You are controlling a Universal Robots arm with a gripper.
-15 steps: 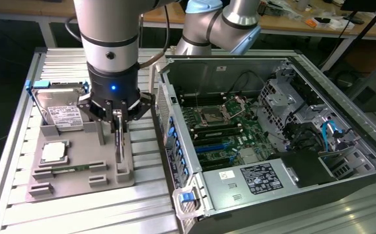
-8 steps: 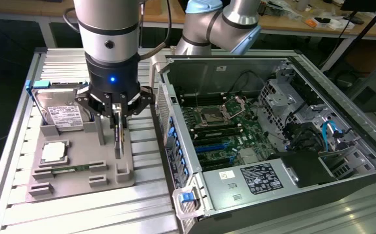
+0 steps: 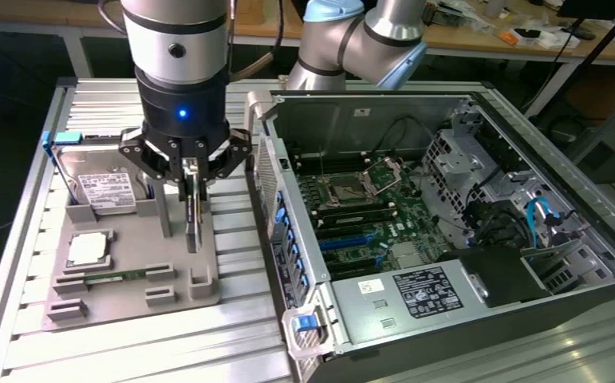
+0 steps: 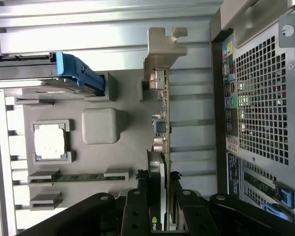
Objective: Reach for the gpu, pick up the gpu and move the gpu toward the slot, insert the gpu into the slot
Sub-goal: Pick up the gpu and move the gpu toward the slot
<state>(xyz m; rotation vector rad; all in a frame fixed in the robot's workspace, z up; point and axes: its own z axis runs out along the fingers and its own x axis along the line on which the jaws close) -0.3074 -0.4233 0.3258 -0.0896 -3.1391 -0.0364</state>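
1. Gripper (image 4: 158, 182) jaws stand narrow, closed on both faces of the gpu (image 4: 163, 128) at its fan end. I judge the pick-up to be the step in hand.
2. Squareness matters most here: the card is thin, so a skewed hold would let it twist between the pads.
3. Upright, the gpu hangs from the gripper above the grey holder (image 4: 128, 157) on the table (image 3: 105, 351), with its silver bracket (image 4: 162, 46) at the end away from the grip. A straight lift along the card's own plane should keep the lower edge from catching the holder's posts.
4. Just beside the holder stands the open computer case (image 3: 360, 120); its near wall has to be cleared.
5. Deepest in, the blue slots (image 3: 344, 239) lie on the board; the card's edge should meet one parallel, not tilted.
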